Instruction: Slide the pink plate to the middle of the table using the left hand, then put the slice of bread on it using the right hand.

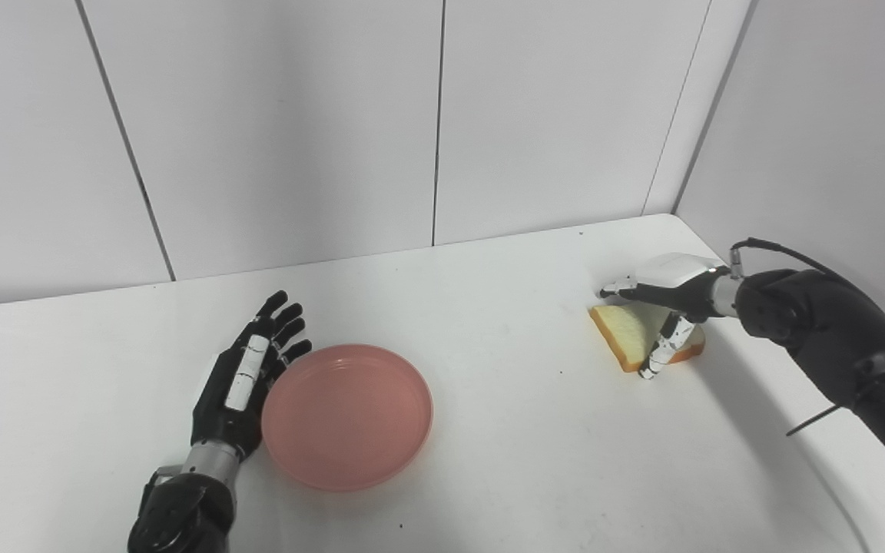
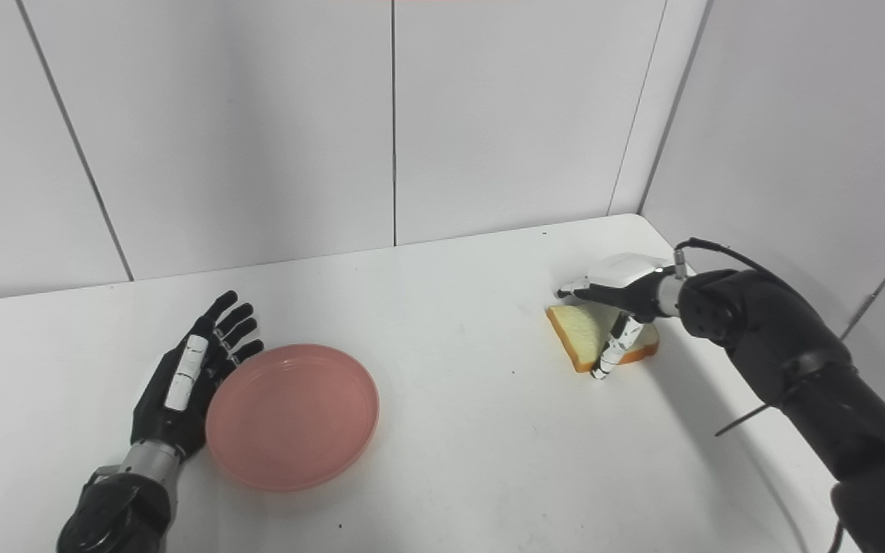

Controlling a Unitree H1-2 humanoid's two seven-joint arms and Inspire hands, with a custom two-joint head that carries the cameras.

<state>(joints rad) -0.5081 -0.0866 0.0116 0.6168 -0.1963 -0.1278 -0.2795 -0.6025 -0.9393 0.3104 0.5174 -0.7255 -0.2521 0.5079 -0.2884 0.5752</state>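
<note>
The pink plate (image 1: 346,415) lies flat on the white table (image 1: 519,430), left of its middle. My left hand (image 1: 246,376) is open, fingers straight, its edge against the plate's left rim. The slice of bread (image 1: 631,332) lies at the far right of the table. My right hand (image 1: 661,303) hovers over it, fingers spread above the slice and the thumb reaching down at its near edge. It is open around the bread without a closed hold. In the right eye view the plate (image 2: 293,415), the bread (image 2: 585,334) and both hands (image 2: 189,376) (image 2: 615,303) show the same.
White wall panels (image 1: 442,115) close the table at the back and on the right, meeting in a corner near the bread. The right arm's black forearm (image 1: 834,338) with a cable runs along the table's right side.
</note>
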